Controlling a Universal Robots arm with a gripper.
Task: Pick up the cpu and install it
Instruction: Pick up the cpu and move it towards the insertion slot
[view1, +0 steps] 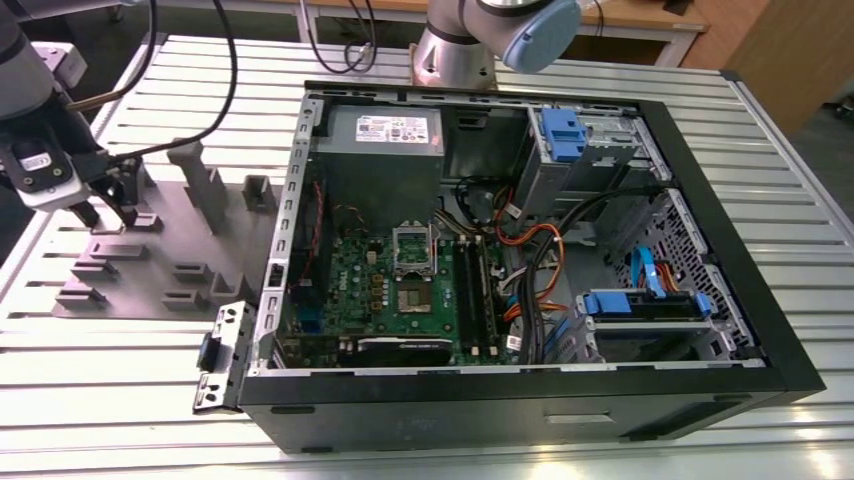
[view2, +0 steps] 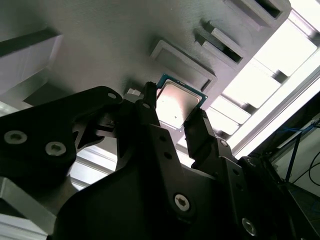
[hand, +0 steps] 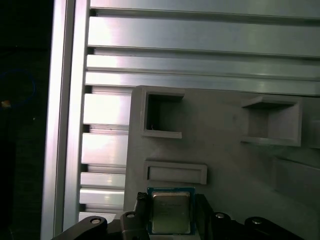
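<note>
The cpu (hand: 171, 212), a flat square chip with a dull silver top and a thin green rim, lies directly between the two dark fingers (hand: 141, 209) of the end effector (hand: 171, 216). In both wrist views the fingers have closed in to the chip's width and press against two opposite edges. Whether the chip is already lifted off the surface under it I cannot tell. In the second wrist view the cpu (view2: 176, 102) shows just past the fingertips of the end effector (view2: 175, 109), beside a shallow rectangular recess. Under it is a grey fixture plate (view1: 167, 272) with raised blocks and open pockets. In the exterior view the end effector (view1: 116, 215) hangs over that plate's far corner on the exterior view's left. The plate rests on a tabletop (view1: 120, 370) of ribbed aluminium slats. To the exterior view's right of the plate an open computer case (view1: 534, 400) lies on its side, showing its green motherboard (view1: 400, 295), a silver socket frame (view1: 414, 255) well apart from the chip, a power supply (view1: 384, 130) and loose cables (view1: 534, 240).
</note>
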